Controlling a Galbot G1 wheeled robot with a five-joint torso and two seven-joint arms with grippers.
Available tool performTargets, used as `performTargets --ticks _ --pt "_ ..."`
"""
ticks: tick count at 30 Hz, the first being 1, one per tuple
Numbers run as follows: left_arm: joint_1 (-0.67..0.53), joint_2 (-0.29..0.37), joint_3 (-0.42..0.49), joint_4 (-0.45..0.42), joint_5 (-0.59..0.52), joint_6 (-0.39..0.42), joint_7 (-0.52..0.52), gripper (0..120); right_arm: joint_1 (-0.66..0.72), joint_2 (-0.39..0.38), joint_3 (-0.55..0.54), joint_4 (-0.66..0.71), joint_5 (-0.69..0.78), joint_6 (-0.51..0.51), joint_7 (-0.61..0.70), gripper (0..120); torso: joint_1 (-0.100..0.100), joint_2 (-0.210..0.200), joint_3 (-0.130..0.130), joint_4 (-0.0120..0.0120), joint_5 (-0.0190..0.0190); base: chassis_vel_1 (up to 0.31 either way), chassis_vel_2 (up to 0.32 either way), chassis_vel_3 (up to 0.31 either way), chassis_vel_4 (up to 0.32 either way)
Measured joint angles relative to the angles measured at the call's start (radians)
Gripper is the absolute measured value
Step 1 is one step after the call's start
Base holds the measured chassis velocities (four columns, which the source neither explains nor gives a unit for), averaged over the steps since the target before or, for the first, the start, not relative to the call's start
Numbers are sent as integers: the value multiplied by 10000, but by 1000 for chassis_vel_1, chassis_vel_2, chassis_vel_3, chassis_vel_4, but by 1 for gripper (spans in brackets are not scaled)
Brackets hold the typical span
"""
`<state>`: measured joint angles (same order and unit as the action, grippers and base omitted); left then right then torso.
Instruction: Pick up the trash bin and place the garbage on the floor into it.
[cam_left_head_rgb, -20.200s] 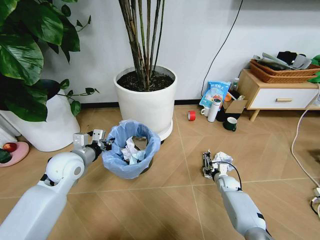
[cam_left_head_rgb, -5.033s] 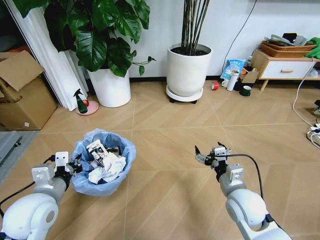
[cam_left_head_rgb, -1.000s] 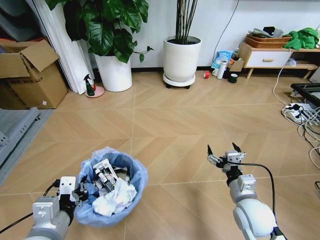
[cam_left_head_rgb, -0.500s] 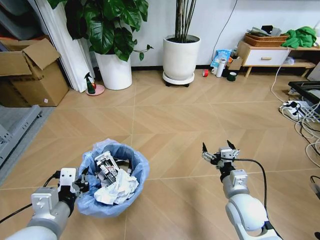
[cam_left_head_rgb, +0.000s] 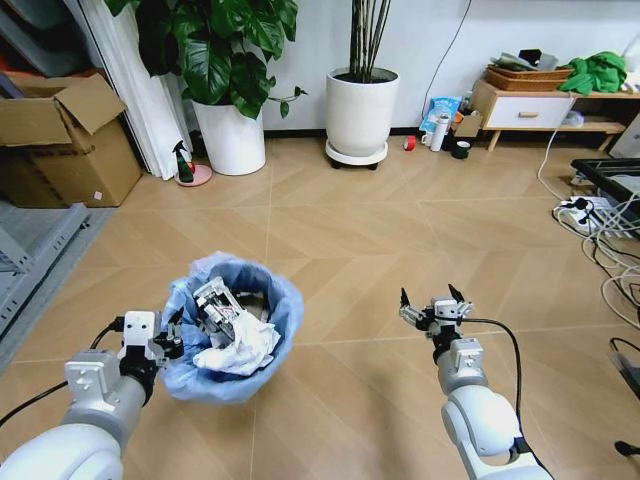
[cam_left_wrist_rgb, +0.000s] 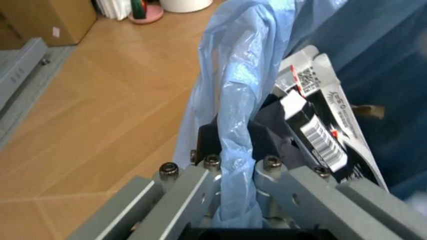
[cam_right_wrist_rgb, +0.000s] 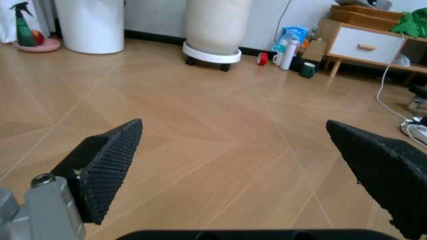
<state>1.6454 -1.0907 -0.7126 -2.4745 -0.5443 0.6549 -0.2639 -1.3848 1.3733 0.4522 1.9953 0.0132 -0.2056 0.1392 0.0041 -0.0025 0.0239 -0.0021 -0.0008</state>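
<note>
Two arms reach forward low over the floor; the left gripper (cam_left_head_rgb: 170, 343) pinches the blue-lined rim of the trash bin (cam_left_head_rgb: 236, 335) at near left, garbage (cam_left_head_rgb: 232, 340) piled inside; the right gripper (cam_left_head_rgb: 432, 308), jaws spread empty, hovers at near right.

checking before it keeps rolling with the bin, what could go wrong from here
1. The left gripper is clamped on the trash bin at one side of the rim, pinching the blue bag liner; the liner might slip or tear, or the bin might tip.
2. The garbage is heaped close to rim level, so a jolt might spill pieces back out.
3. Cables and a power strip lie on the floor to the robot's right, a possible snag.
</note>
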Motion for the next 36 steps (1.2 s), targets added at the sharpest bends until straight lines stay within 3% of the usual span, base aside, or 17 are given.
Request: performTargets --ticks 11,36 --pt "178 -70 31 -130 28 -3 -42 0 228 -58 -167 -38 65 -133 -25 100 0 0 0 -3 0 66 -78 -70 74" --pt "-101 -117 376 612 438 -132 214 0 535 -368 -107 -450 251 -140 -42 100 0 0 0 -2 -1 78 -78 -77 76"
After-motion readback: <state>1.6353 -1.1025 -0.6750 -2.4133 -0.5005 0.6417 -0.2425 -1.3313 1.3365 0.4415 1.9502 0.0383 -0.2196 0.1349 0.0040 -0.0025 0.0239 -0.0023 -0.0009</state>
